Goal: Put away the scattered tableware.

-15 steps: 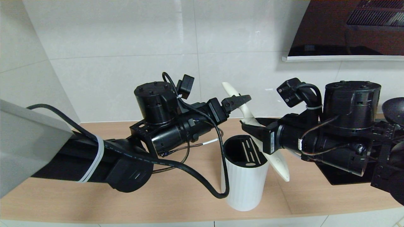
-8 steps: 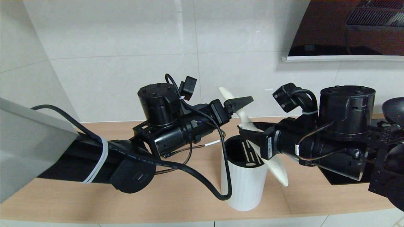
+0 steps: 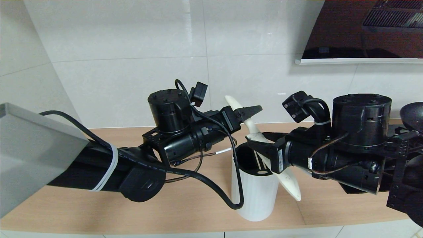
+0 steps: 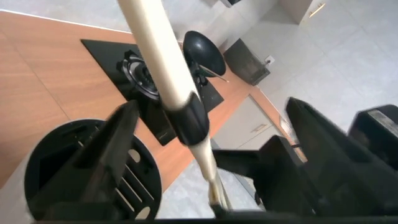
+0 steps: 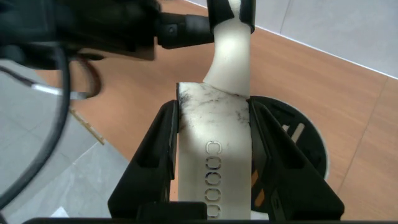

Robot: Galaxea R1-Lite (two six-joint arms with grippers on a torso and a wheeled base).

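- Right end effector (image 3: 260, 147) in from 3 o'clock, clamped tight on the cream knife (image 3: 289, 181), fingers (image 5: 155, 162) pressed against both edges of the broad blade.
- Left end effector (image 3: 248, 111) in from 9 o'clock, closing around the slim handle higher up, black tips flanking it on either side.
- Two end effectors at one utensil, close together: handle end pointing up to about 11 o'clock, blade end slanting down to about 5 o'clock.
- Held in the air, tilted, well above the tabletop (image 3: 82, 211).
- Directly below the two end effectors, at 6 o'clock: white ribbed utensil holder (image 3: 254, 198), upright on the wood, black slotted insert in its mouth.
- Slots in the insert open and showing, a pale oval hole among them.
- Not in the holder yet: blade hanging outside, past the rim on the 3 o'clock side, lower tip dropping beside the white wall.
- Touching the holder wall or just clear of it? Hard to call from here.
- Row of small oval marks along the blade face, dark scuffing near the neck, plain to see from the right wrist.
- Black cooktop (image 4: 102, 53) set into the tabletop off at 3 o'clock from the holder, a dark rounded pan (image 4: 202, 53) beside the burner.
- Dark range hood (image 3: 363, 29) up at 1 o'clock, against the white tiled wall (image 3: 132, 49).
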